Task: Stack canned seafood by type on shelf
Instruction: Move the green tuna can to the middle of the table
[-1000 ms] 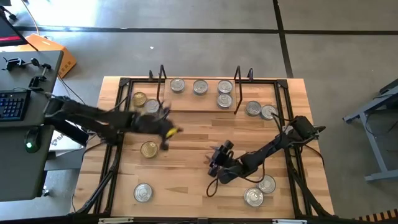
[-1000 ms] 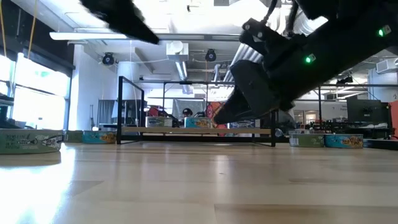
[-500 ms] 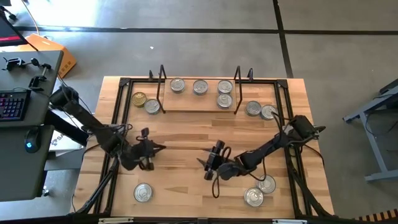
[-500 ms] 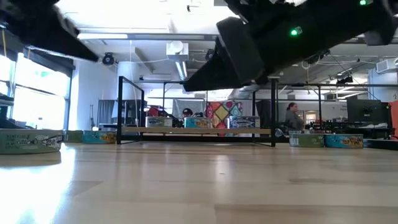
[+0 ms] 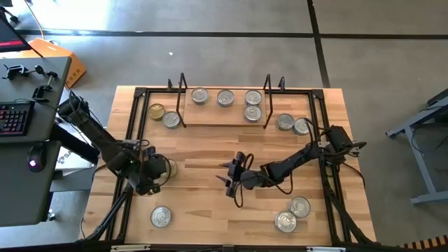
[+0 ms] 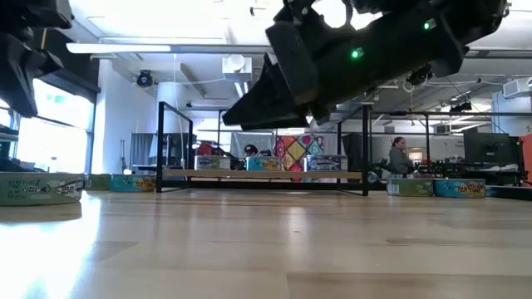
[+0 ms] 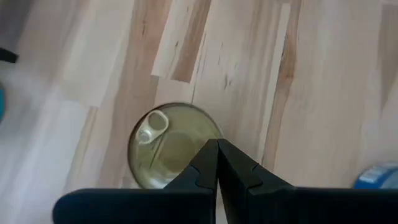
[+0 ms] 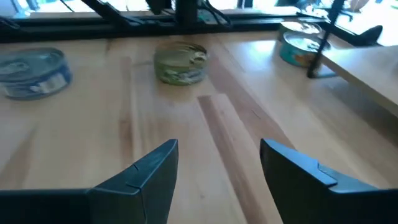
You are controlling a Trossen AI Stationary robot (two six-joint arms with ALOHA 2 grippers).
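Observation:
A gold-lidded tin (image 5: 169, 167) (image 7: 166, 144) stands flat on the tabletop left of centre. My left gripper (image 5: 155, 171) (image 7: 217, 144) hangs over it, pointing down with fingers shut; the low view shows this gripper (image 6: 29, 50) well above the table. My right gripper (image 5: 230, 175) (image 8: 217, 168) is open above the table's middle, pointing toward the left edge and the gold tin (image 8: 181, 62). The shelf (image 5: 224, 119) at the far side carries several silver-lidded tins (image 5: 225, 97).
A gold tin (image 5: 157, 111) and a silver one (image 5: 171, 120) stand left of the shelf, and two silver tins (image 5: 285, 122) right of it. Nearer the front stand one tin (image 5: 161, 216) on the left and two (image 5: 299, 207) on the right. A black frame (image 5: 133, 133) runs along the table's sides.
My left gripper has swung from near the shelf's left end toward the table's near-left and now hangs over the gold tin, which has stayed put. My right gripper has moved a little toward the table's left edge, still open.

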